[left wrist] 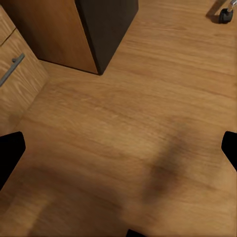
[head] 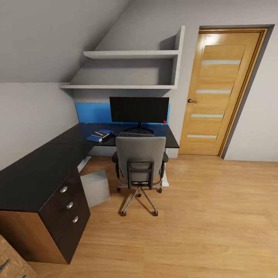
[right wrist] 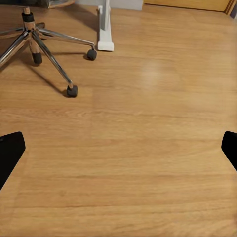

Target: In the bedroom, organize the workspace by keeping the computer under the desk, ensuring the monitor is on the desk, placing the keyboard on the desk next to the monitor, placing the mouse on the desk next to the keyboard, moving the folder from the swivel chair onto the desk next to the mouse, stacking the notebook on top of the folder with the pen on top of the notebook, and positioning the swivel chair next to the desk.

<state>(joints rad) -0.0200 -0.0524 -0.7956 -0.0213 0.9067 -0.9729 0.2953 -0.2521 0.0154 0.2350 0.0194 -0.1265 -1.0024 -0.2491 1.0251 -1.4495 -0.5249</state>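
While both claws hang spread and empty over the floor, the chair (head: pixel 140 164) sits tucked against the surface (head: pixel 58 154) before the monitor (head: pixel 139 109). Its backrest hides the seat, so approaching carelessly could bump it.

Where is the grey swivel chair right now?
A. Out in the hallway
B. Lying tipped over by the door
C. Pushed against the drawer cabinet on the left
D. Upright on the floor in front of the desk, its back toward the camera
D: in the head view the swivel chair stands upright on its wheels before the desk, backrest facing us and the monitor beyond it.
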